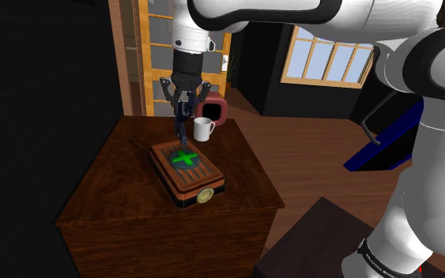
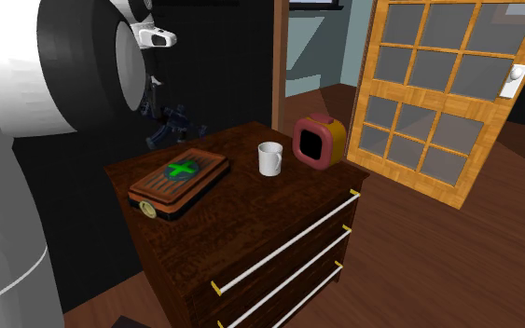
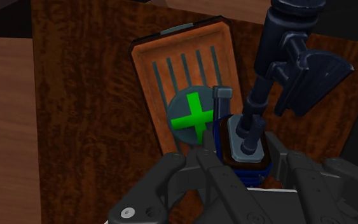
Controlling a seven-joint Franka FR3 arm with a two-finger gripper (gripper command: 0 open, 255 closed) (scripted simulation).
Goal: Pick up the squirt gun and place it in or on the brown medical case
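The brown case (image 1: 173, 175) carries a green cross (image 1: 185, 158) on a grey disc on its lid. My gripper (image 1: 182, 101) is clamped narrow on the dark squirt gun (image 1: 182, 118), which I'm holding above the case's end opposite its round clasp (image 1: 205, 197). A white mug (image 1: 203, 129) stands just beside that end.

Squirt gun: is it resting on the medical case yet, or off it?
Off it: the squirt gun hangs gripped above the brown case, a gap visible between them.
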